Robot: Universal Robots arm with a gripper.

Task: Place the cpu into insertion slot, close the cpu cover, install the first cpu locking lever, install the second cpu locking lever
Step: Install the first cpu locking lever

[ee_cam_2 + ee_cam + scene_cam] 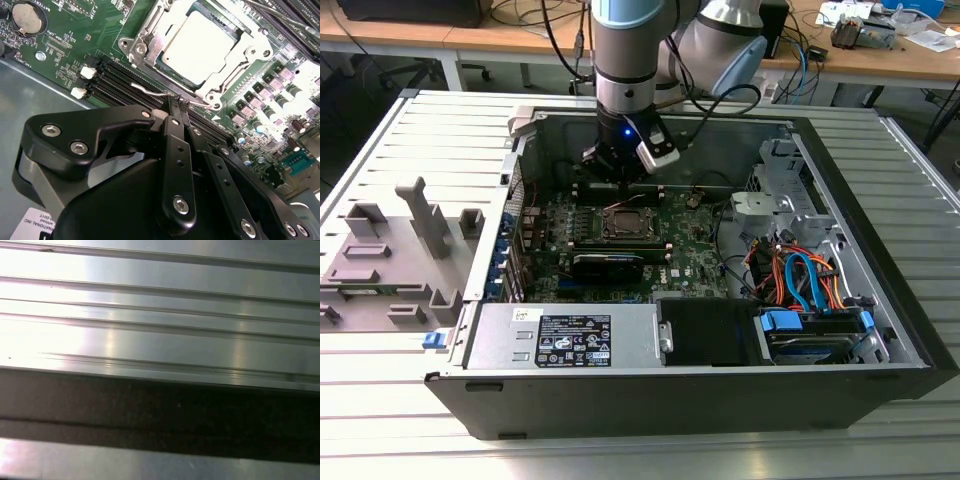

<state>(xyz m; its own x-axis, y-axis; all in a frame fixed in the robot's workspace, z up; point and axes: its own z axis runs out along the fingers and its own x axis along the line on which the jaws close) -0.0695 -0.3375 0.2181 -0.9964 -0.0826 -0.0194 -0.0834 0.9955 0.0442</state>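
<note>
The cpu (200, 40), a pale silver square, lies in the socket on the green motherboard (75, 45). The silvery cpu cover (235, 62) lies flat around it, its window showing the chip top. A thin wire locking lever (147, 90) runs along the socket's near side. My gripper (179, 102) is shut, its black fingers (175, 130) pressed together, with the tips at that lever's wire. In the exterior view my gripper (617, 172) hangs just behind the socket (621, 222) inside the open computer case (880, 300).
Black memory slots (120, 75) and a coin battery (25, 15) lie beside the socket. The case holds a power supply (570, 335), a black card (608, 265) and orange and blue cables (800, 280). A grey fixture (390, 250) sits on the ribbed table (160, 315).
</note>
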